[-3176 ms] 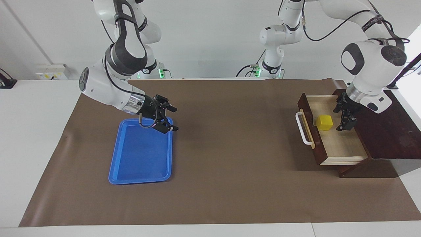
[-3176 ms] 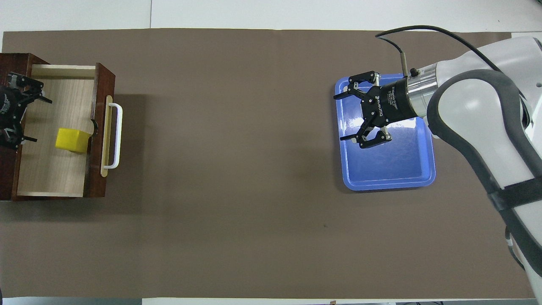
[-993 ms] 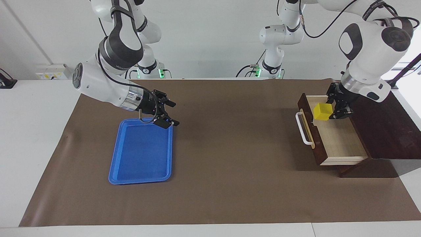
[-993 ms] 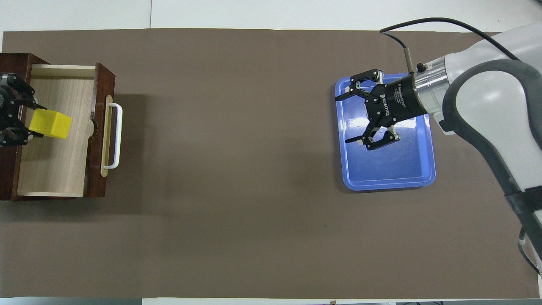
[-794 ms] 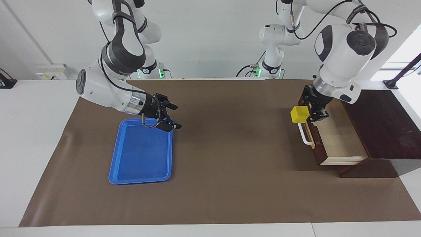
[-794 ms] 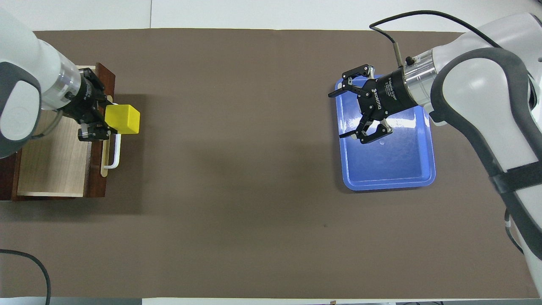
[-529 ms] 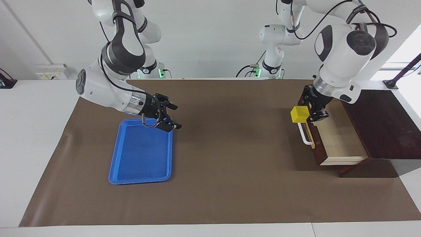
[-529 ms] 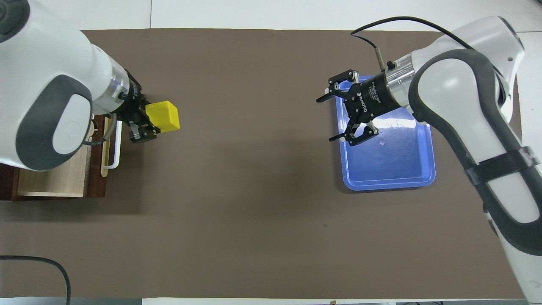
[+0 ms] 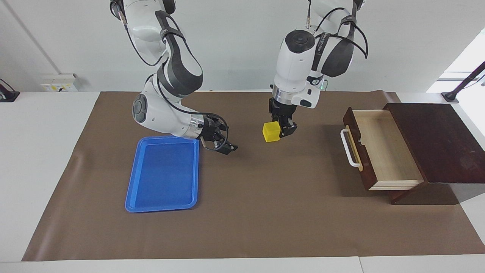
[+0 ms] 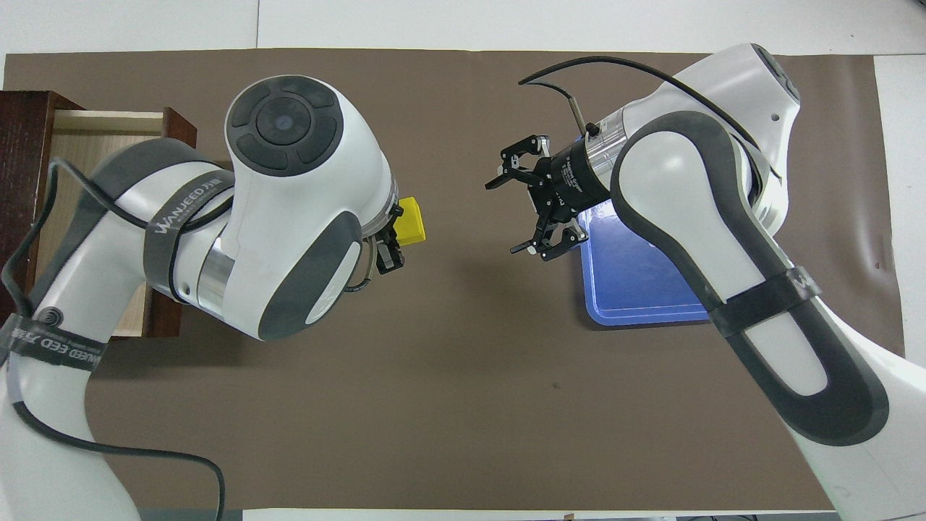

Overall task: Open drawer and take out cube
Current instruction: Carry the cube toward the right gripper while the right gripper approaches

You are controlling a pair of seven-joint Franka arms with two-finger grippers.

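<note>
I see the left pincer (image 9: 279, 131) clamped on the cube (image 9: 271, 132) over mid-table (image 9: 265, 212). Drawer (image 9: 382, 148) stands open. Right pincer (image 9: 223, 142) spread wide beside the tray (image 9: 163, 174).

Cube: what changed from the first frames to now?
The left claw took hold of the cube in the drawer, lifted it out and carried it to above the middle of the mat, toward the right arm's end. The right claw, open, moved off the blue tray toward the cube. Drawer stayed pulled out; tray did not move.
</note>
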